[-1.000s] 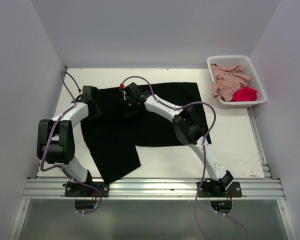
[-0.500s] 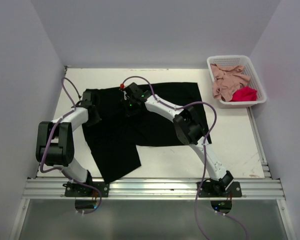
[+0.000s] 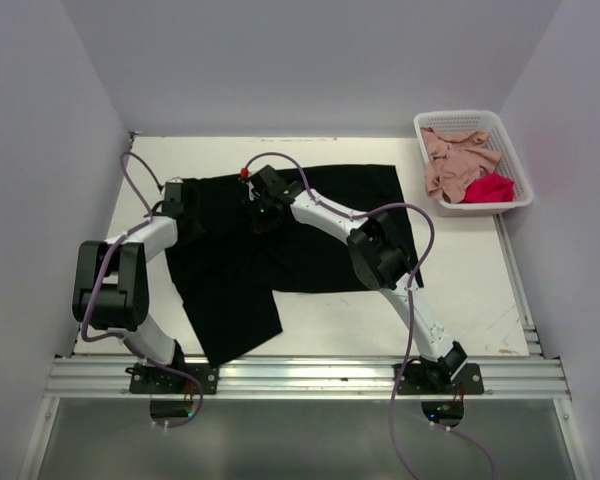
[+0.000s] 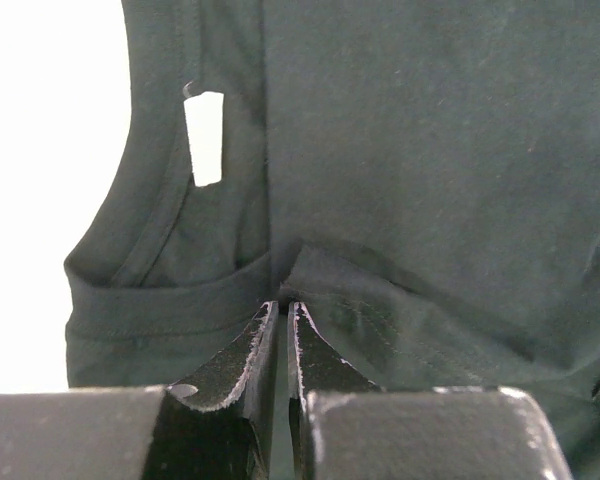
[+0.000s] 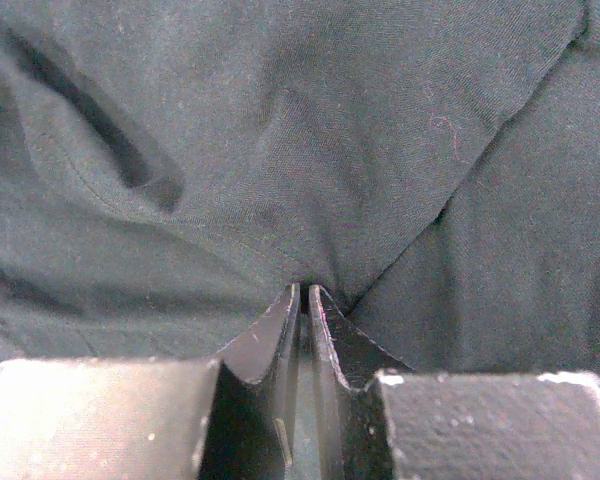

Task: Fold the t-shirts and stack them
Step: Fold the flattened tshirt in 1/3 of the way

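A large black t-shirt [image 3: 310,235] lies spread over the middle of the white table, one part hanging toward the front left. My left gripper [image 3: 175,195] is at its far left edge, shut on a pinch of the black cloth [image 4: 283,298] near the neck band. My right gripper [image 3: 262,200] is at the shirt's far middle, shut on a fold of black cloth [image 5: 305,285]. A dusty pink t-shirt [image 3: 455,160] and a bright red t-shirt [image 3: 490,187] lie crumpled in the basket.
A white lattice basket [image 3: 520,170] stands at the far right corner of the table. White walls close in the left, back and right. A metal rail [image 3: 300,375] runs along the near edge by the arm bases.
My left gripper has stayed in nearly the same place. My right gripper has hardly moved.
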`<state>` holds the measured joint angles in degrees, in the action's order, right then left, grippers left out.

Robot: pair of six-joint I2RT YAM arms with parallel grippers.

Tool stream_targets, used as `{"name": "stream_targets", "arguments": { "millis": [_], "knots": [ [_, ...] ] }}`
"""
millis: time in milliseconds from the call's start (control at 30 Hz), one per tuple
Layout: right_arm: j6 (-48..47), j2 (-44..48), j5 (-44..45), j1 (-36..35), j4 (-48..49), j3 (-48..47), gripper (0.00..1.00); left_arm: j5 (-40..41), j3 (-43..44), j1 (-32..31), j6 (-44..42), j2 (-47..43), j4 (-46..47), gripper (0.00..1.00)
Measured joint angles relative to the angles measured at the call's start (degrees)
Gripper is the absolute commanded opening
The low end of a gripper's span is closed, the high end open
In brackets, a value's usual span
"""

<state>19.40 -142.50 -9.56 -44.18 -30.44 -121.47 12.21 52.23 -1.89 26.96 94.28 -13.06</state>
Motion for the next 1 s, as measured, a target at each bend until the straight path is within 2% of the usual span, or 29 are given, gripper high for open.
{"name": "stream_targets", "arguments": {
  "millis": [500, 567, 633, 1000],
  "knots": [
    [-0.42, 0.02, -0.02, 0.00, -0.04, 0.00, 0.12, -3.23, 0.00, 0.00, 0.00, 1.84, 3.23, 0.11],
    [-0.44, 0.02, -0.02, 0.00, -0.04, 0.02, 0.12, -3.28, 0.00, 0.00, 0.00, 2.10, 3.34, 0.08],
    [-0.44, 0.04, -0.02, 0.00, 0.00, 0.09, 0.12, -3.28, 0.00, 0.00, 0.02, 2.43, 3.56, 0.00],
    [-0.59, 0.39, -0.04, 0.04, 0.50, 0.87, 0.11, -3.08, 0.07, 0.00, 0.00, 2.82, 4.00, 0.00]
  ]
}}
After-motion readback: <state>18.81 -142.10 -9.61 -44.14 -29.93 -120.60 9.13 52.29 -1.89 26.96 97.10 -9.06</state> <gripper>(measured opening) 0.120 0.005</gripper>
